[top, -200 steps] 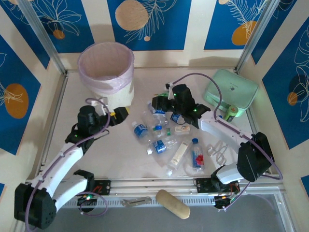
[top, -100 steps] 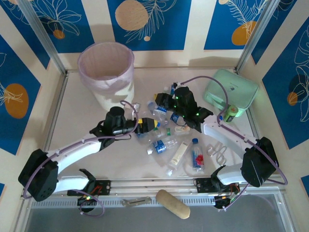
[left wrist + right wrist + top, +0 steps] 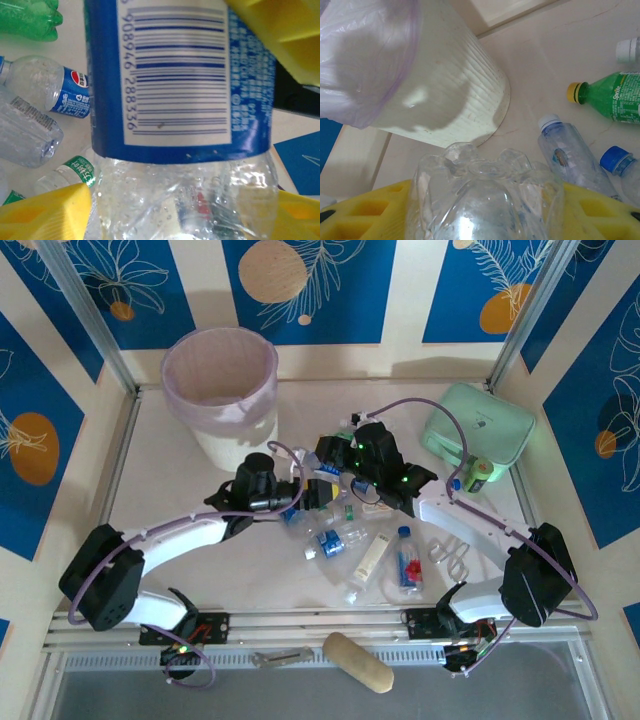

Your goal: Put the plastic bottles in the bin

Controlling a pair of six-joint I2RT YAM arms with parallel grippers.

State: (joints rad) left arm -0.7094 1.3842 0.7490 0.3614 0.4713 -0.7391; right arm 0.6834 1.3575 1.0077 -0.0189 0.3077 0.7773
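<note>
Grabbing stage, looks like: left tool [image 3: 175,216] clamps a blue-label bottle [image 3: 180,75], right tool [image 3: 485,212] grips a clear bottle [image 3: 480,170]. Next should be: lift, carry over bin [image 3: 237,432], release.

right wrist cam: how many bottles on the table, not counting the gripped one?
4. White-capped bottle at the top right edge; green Sprite bottle below it; clear pale-capped bottle mid-right; blue-capped bottle at the right edge. More may lie outside the frame.
</note>
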